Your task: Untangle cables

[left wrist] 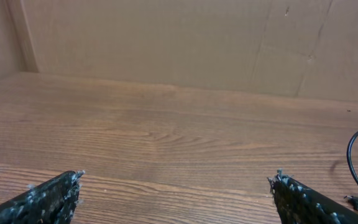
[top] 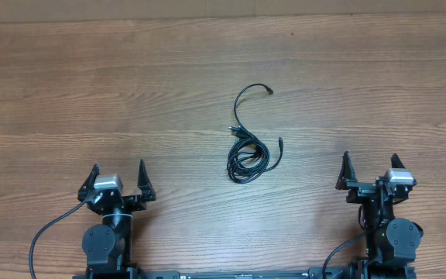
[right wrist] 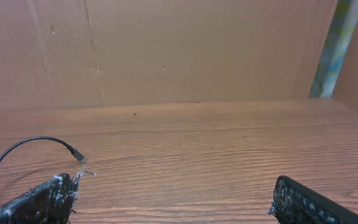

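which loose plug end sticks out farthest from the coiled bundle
The plug on the long arching strand, well clear of the coil. The other loose plug lies close beside the coil.

One cable tangle (top: 248, 151), two claws (top: 118, 166) (top: 370, 156)

A: Any readable text, labels, numbers?
B: None. Checked overhead plus both wrist views.
A: Wood table (top: 68, 93)? Cardboard wall (left wrist: 166, 43)?
B: Blank. Only grain and small marks, nothing legible.
A: Silver housings (top: 107, 183) on the arms?
B: Too small to tell.
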